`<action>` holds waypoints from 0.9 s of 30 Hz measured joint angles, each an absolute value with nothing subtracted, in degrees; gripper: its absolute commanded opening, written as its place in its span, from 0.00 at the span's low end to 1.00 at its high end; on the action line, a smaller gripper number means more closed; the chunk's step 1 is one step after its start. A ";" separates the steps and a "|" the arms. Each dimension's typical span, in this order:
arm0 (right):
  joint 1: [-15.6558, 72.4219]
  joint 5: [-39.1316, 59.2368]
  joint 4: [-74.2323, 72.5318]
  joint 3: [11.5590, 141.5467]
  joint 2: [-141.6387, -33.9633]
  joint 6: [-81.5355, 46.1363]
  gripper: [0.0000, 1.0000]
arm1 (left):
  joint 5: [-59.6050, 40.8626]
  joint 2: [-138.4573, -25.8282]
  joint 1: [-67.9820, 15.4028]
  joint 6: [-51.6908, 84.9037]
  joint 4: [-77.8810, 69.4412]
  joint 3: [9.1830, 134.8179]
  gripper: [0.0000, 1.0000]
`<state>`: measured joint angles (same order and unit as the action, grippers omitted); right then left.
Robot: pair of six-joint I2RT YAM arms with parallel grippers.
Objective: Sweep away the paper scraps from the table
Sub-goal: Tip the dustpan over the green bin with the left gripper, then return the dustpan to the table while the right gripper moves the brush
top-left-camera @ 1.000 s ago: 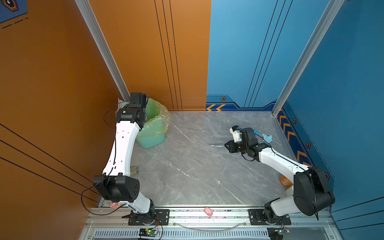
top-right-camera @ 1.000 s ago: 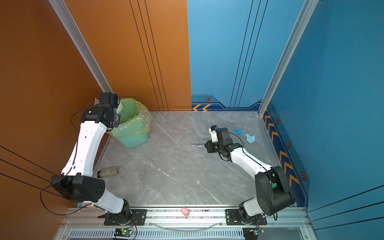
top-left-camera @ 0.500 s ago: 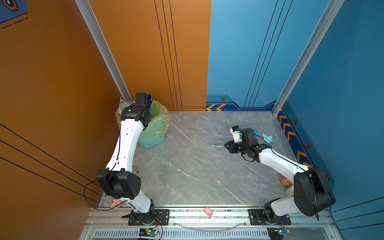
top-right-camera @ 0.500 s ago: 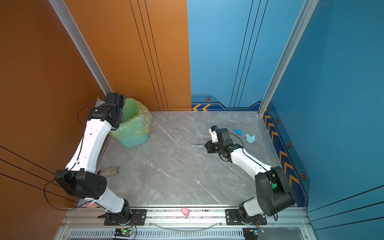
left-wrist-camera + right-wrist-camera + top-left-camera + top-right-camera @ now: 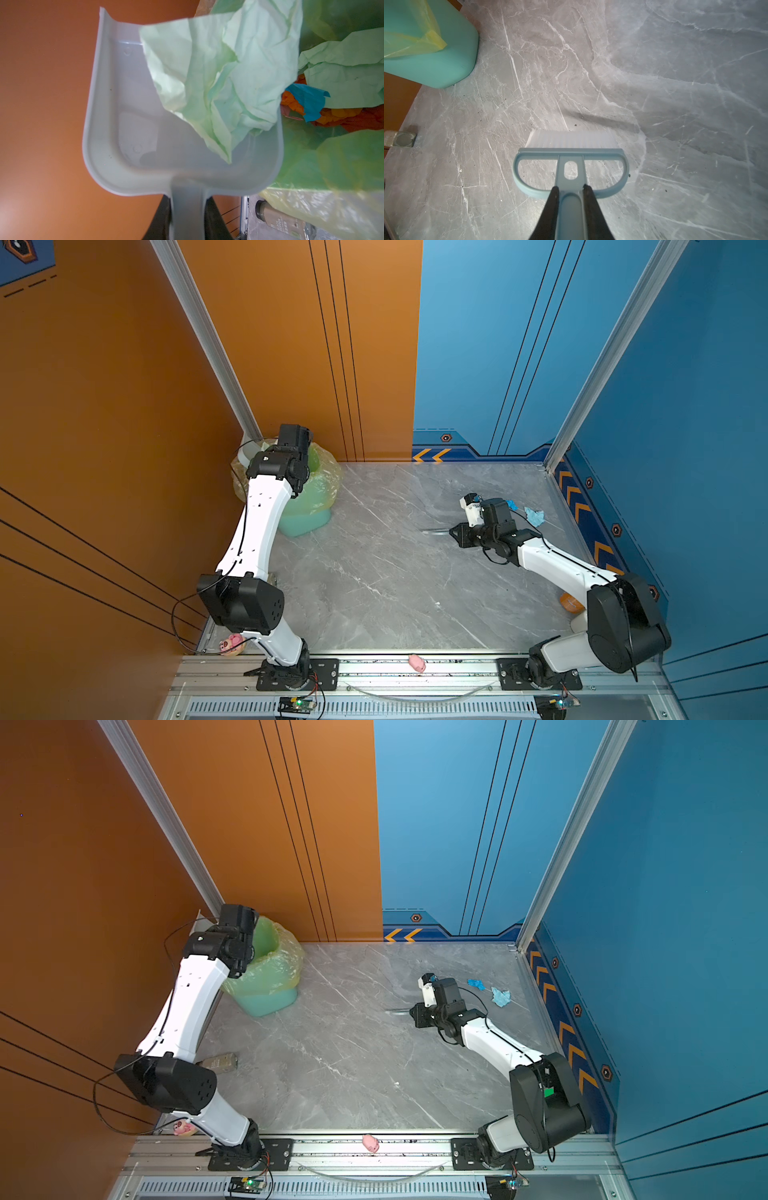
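Looks mostly done: left tool [image 5: 188, 205] clamped on grey-blue plastic dustpan [image 5: 128, 124] tips pale green crumpled paper [image 5: 218, 83] into lined green bin [image 5: 309, 516], right tool [image 5: 570, 189] clamped on light-blue white-bristled brush [image 5: 571, 141], two crumpled blue paper scraps [image 5: 534, 516] lie unswept on grey marble worktop [image 5: 395, 572].

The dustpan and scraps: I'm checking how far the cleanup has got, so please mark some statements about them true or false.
1. The left hand holds the dustpan at the bin. True.
2. The dustpan is empty. False: a pale green scrap lies in its mouth.
3. The right hand is shut on the brush. True.
4. The table holds no scraps. False: two blue scraps lie near its far right corner.
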<state>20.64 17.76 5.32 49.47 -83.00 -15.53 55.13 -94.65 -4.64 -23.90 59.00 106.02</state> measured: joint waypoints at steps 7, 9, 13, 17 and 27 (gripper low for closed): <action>20.62 17.76 4.91 48.47 -81.82 -15.53 0.00 | 58.11 -95.68 -5.30 -27.03 59.00 106.74 0.00; 20.62 17.78 4.75 48.05 -81.76 -15.53 0.00 | 58.85 -95.83 -5.61 -27.64 59.02 106.96 0.00; 20.56 17.78 4.73 47.88 -81.69 -15.51 0.00 | 59.79 -96.07 -6.02 -28.67 59.00 107.33 0.00; 20.56 17.78 4.71 47.88 -81.58 -15.53 0.00 | 60.49 -96.23 -6.09 -29.47 59.00 107.35 0.00; 20.18 17.78 4.69 47.88 -81.52 -15.53 0.00 | 57.89 -96.38 -6.07 -28.42 59.05 108.38 0.00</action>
